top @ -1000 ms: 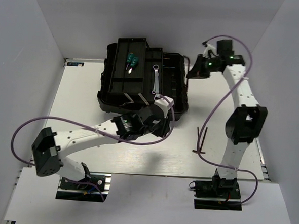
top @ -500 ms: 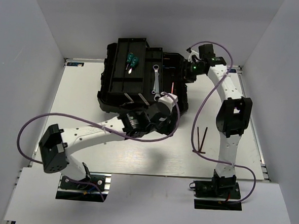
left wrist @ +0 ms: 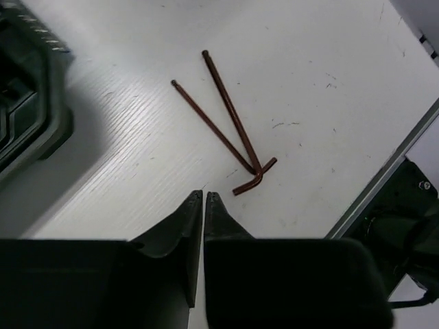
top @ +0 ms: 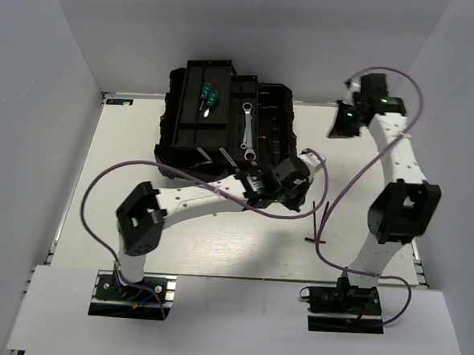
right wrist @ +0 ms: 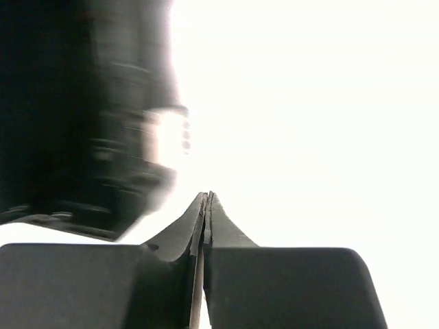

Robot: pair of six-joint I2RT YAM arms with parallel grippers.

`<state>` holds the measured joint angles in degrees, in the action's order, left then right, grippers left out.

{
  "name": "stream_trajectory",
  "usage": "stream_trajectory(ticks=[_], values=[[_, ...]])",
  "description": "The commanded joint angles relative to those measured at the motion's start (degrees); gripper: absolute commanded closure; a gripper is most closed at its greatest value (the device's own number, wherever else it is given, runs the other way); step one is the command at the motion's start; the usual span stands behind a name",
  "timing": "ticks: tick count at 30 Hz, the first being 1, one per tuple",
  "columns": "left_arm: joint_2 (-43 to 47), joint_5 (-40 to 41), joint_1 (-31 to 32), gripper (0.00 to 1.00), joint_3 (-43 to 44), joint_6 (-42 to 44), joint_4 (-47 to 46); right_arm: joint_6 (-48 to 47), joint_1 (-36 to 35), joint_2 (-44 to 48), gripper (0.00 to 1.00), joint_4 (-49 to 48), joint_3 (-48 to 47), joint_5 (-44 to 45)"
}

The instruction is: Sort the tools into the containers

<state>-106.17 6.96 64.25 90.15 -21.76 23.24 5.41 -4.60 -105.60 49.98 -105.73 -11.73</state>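
Black toolbox [top: 169,129] lies open at the far middle of the table [top: 126,155], with two green screwdrivers [top: 208,95] and a silver wrench [top: 247,130] inside. Two hex keys [left wrist: 234,116] lie crossed on the table, right of the toolbox, near the left gripper [left wrist: 204,197], which is closed and empty. The right gripper [right wrist: 207,197], also closed and empty, hangs at the far right.

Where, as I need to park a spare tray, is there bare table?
Widest: the table between the left wall, toolbox and left arm. Also the near strip between the arm bases. Crowded: right of centre, where the left tool hangs by the hex keys beside the right arm.
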Motion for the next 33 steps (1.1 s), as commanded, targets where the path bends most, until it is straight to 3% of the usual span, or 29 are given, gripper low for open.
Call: stream_trajectory(ticks=[1, 3, 4, 8, 15, 33], values=[[-6.14, -5.81, 0.79, 0.83, 6.33, 2.42, -1.71, -1.28, 9.32, 1.8, 1.0, 9.16, 6.58, 9.53], [-9.56, -7.31, 0.79, 0.7, 9.24, 2.42, -0.84, -1.45, 13.28, 5.81, 1.0, 8.57, 14.74, 8.39], [-12.89, -8.71, 0.79, 0.55, 12.13, 2.42, -0.83, -2.67, 15.3, 6.89, 1.0, 6.91, 21.03, 7.52], [-20.28, -11.52, 0.79, 0.4, 19.96, 2.42, 1.89, -3.91, 20.05, 13.49, 0.97, 4.34, 27.5, 4.97], [-28.82, -11.37, 0.79, 0.39, 31.84, 2.95, 7.86, -3.39, 24.54, 16.74, 0.93, 5.04, 33.22, -1.09], [-36.65, -10.57, 2.89, 0.47, 36.93, 2.42, 12.07, -1.98, 28.07, 17.1, 0.93, 3.55, 37.35, -6.55]])
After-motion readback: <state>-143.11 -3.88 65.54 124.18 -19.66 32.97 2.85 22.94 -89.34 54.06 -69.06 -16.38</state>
